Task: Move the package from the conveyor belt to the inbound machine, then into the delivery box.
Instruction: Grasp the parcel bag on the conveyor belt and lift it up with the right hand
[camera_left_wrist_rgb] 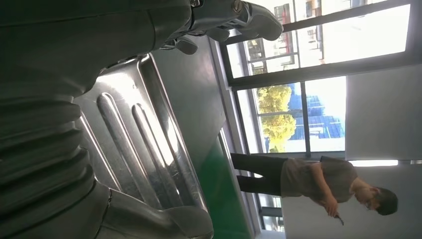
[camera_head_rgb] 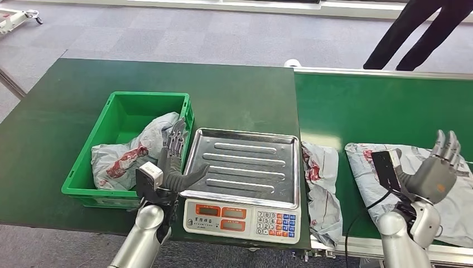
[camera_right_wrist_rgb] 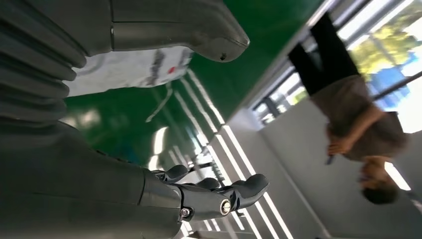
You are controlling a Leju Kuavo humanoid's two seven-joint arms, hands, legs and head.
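Note:
A grey plastic package (camera_head_rgb: 415,187) with red print lies on the green conveyor belt (camera_head_rgb: 379,106) at the right, under my right hand (camera_head_rgb: 438,167), which hovers open above it with its fingers up. A second grey package (camera_head_rgb: 321,187) lies at the belt's left end, beside the scale. The inbound machine is a scale with a bare steel tray (camera_head_rgb: 242,164) and a keypad. My left hand (camera_head_rgb: 174,162) is open and empty between the scale's left edge and the green delivery box (camera_head_rgb: 131,148), which holds a crumpled grey package (camera_head_rgb: 125,153). The package (camera_right_wrist_rgb: 129,69) shows past my right thumb.
The box and the scale stand on a dark green table (camera_head_rgb: 67,111). A person (camera_head_rgb: 415,33) in dark trousers stands beyond the belt's far edge. A black cable (camera_head_rgb: 362,215) runs from my right wrist over the belt's near rail. Grey carpet lies beyond.

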